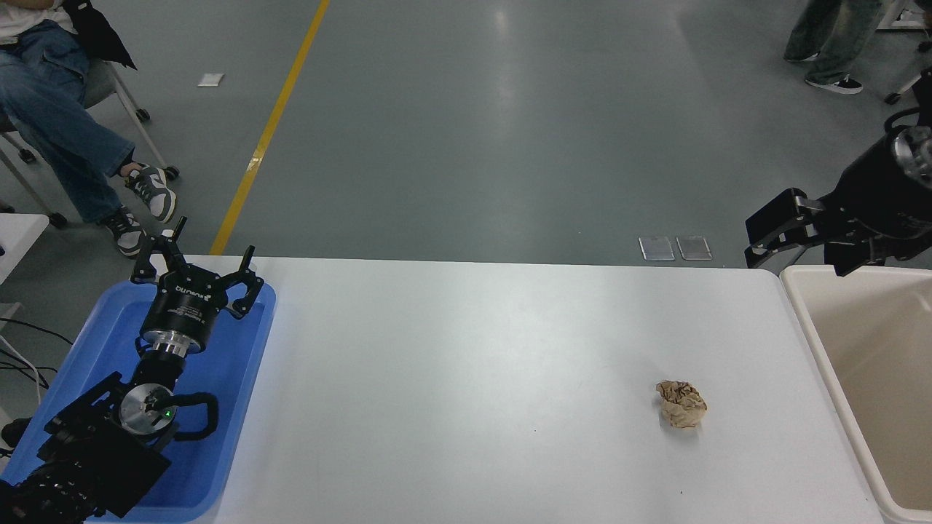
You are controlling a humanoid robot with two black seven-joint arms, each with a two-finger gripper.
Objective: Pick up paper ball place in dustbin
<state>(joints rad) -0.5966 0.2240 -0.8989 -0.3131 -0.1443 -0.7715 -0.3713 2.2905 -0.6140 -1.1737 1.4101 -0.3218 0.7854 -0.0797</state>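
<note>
The tan-brown paper ball lies on the white table at the right, a little left of the dustbin. The cream-beige dustbin stands off the table's right edge, only partly in view. My right gripper comes in from the right edge, above the table's far right corner and the bin's far rim, well beyond the ball; its fingers are spread and empty. My left gripper is parked over the blue tray at the lower left, fingers spread and empty.
A shallow blue tray sits on the table's left end under the left arm. A seated person's legs are at the top left; another person's feet are at the top right. Two small plates lie on the floor beyond the table.
</note>
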